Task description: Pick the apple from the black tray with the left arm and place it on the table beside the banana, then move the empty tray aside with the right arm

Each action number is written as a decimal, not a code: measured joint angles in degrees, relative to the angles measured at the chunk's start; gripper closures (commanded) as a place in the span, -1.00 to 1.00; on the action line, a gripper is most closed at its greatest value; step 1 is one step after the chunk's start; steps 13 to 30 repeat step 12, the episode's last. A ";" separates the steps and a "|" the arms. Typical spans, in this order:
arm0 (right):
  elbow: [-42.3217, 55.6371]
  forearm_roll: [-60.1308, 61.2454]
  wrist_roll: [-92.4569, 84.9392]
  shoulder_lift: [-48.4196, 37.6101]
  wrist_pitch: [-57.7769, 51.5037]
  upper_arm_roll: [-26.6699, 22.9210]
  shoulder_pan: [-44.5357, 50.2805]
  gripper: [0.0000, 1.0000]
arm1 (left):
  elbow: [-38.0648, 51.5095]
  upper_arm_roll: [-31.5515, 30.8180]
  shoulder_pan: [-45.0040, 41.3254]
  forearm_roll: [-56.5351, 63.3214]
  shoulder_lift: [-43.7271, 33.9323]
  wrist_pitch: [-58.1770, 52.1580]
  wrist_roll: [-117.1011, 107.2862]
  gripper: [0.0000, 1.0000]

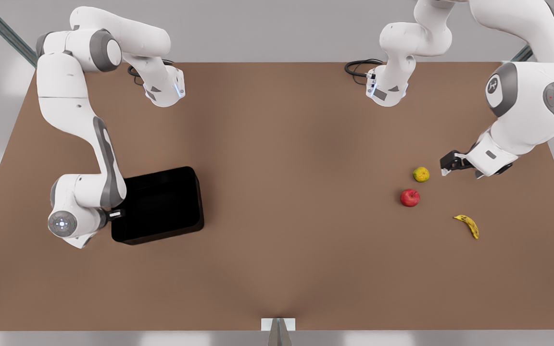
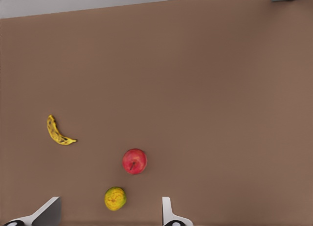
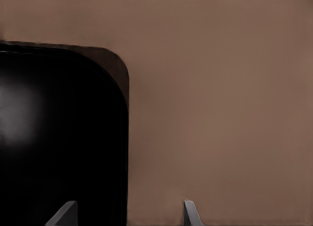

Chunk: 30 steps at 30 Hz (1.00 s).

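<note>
Nearest us the black tray [image 1: 161,205] sits on the table [image 1: 286,269] w/ nothing in it, on the front view's left. The right gripper [image 1: 115,214] is at its edge, fingers [image 3: 63,214] spread wide, one over the tray wall, one outside; gripping nothing. Over on the front view's right we see the apple [image 1: 409,197] on the table, betw. a yellow-green fruit [image 1: 421,174] and the banana [image 1: 467,225], apart from both. The left gripper [image 1: 445,169] hangs just beside the yellow-green fruit, fingers [image 2: 168,214] wide apart, empty.
</note>
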 measured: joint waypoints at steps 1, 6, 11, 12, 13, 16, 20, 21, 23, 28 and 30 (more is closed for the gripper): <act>0.11 1.19 -0.44 -2.57 -0.78 0.01 0.02 -1.00 | 0.00 0.00 0.00 0.04 -0.02 0.00 -0.09 -1.00; 8.96 6.18 -2.37 -16.86 -11.64 2.81 0.26 -1.00 | 0.00 0.00 -0.52 0.15 0.00 0.01 -0.46 -1.00; 10.49 8.86 -3.38 -22.30 -20.21 3.40 0.01 -1.00 | 0.00 -0.42 -0.61 0.28 0.14 0.02 -0.74 -1.00; 10.68 9.01 -3.46 -22.37 -21.23 3.46 0.01 -1.00 | 0.00 -0.48 -0.65 0.32 0.19 0.02 -0.80 -1.00; 10.68 9.01 -3.46 -22.37 -21.23 3.46 0.01 -1.00 | 0.00 -0.48 -0.65 0.32 0.19 0.02 -0.80 -1.00; 10.68 9.01 -3.46 -22.37 -21.23 3.46 0.01 -1.00 | 0.00 -0.48 -0.65 0.32 0.19 0.02 -0.80 -1.00; 10.68 9.01 -3.46 -22.37 -21.23 3.46 0.01 -1.00 | 0.00 -0.48 -0.65 0.32 0.19 0.02 -0.80 -1.00; 10.68 9.01 -3.46 -22.37 -21.23 3.46 0.01 -1.00 | 0.00 -0.48 -0.65 0.32 0.19 0.02 -0.80 -1.00; 10.68 9.01 -3.46 -22.37 -21.23 3.46 0.01 -1.00 | 0.00 -0.48 -0.65 0.32 0.19 0.02 -0.80 -1.00; 10.68 9.01 -3.46 -22.37 -21.23 3.46 0.01 -1.00 | 0.00 -0.48 -0.65 0.32 0.19 0.02 -0.80 -1.00; 10.68 9.01 -3.46 -22.37 -21.23 3.46 0.01 -1.00 | 0.00 -0.48 -0.65 0.32 0.19 0.02 -0.80 -1.00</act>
